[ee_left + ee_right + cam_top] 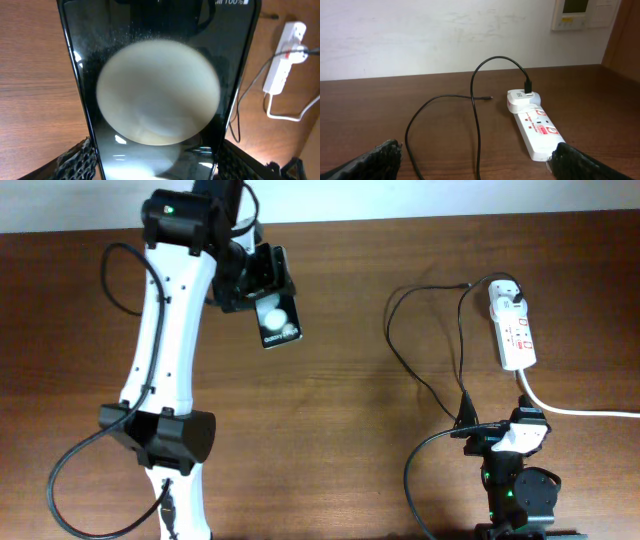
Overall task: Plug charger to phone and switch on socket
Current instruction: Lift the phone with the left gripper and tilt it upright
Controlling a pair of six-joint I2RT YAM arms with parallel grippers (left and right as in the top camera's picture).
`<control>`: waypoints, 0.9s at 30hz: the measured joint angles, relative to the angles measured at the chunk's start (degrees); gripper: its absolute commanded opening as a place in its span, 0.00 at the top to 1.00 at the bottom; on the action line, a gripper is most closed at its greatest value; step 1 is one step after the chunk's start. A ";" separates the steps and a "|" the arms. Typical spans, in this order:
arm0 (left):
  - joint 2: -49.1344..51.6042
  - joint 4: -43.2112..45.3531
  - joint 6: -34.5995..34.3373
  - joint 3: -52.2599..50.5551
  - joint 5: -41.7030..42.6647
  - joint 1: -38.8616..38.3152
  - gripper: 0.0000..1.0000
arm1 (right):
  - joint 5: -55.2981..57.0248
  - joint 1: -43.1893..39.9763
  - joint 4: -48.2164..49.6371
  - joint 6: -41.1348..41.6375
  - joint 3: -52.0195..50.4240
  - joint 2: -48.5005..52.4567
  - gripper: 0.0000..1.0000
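Overhead, the left jaws clamp the small glossy black smartphone (279,321) above the brown wooden desk (330,410). Only the left wrist view catches "100%" on its screen. The right jaws gape empty, facing the thin black charger cable (476,125) and white oblong power strip (538,131).

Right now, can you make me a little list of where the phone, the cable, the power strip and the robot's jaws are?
phone: black, held in the left jaws, away from the cable
charger cable: looped on the table, one end in the white plug
cable tip: loose on the wood, not in the phone
power strip: white, flat on the table, plug at one end
right jaws: wide open, empty
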 measured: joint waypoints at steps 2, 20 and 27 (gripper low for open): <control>0.00 0.00 0.46 0.00 -0.04 -1.70 0.45 | 0.00 0.00 0.00 0.02 0.00 0.00 0.01; -0.15 8.17 -0.11 -22.77 -1.07 -1.88 0.43 | 0.00 0.00 0.00 0.04 0.00 0.00 0.01; -0.15 9.62 -1.88 -24.85 -0.42 -1.88 0.43 | -3.28 0.02 -0.11 10.78 0.00 0.00 0.02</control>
